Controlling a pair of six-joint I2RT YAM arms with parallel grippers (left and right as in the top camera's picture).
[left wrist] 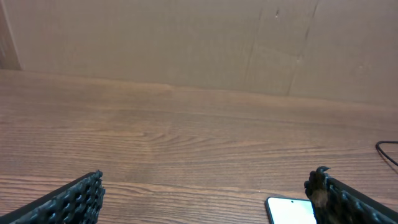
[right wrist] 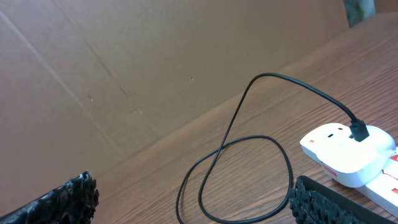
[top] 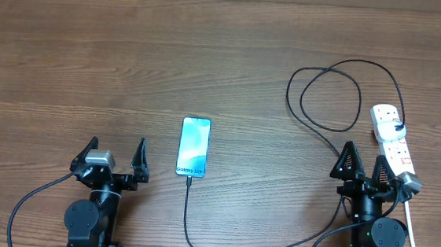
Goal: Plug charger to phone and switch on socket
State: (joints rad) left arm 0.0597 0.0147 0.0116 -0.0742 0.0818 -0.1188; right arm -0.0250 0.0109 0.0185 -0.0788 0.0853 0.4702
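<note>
The phone [top: 193,147] lies screen up and lit at the table's middle. The black charger cable [top: 329,96] loops at the back right, runs from the white socket strip [top: 392,141] round to the phone's near end, where its connector tip [top: 189,179] meets the phone. My left gripper [top: 115,156] is open and empty, left of the phone. My right gripper [top: 364,168] is open and empty, just in front of the socket. The left wrist view shows the phone's corner [left wrist: 289,210]. The right wrist view shows the cable loop [right wrist: 249,168] and the socket [right wrist: 351,152] with the plug in it.
The socket's white cord [top: 413,233] runs down the right edge beside my right arm. A cardboard wall [left wrist: 186,43] stands behind the wooden table [top: 131,61].
</note>
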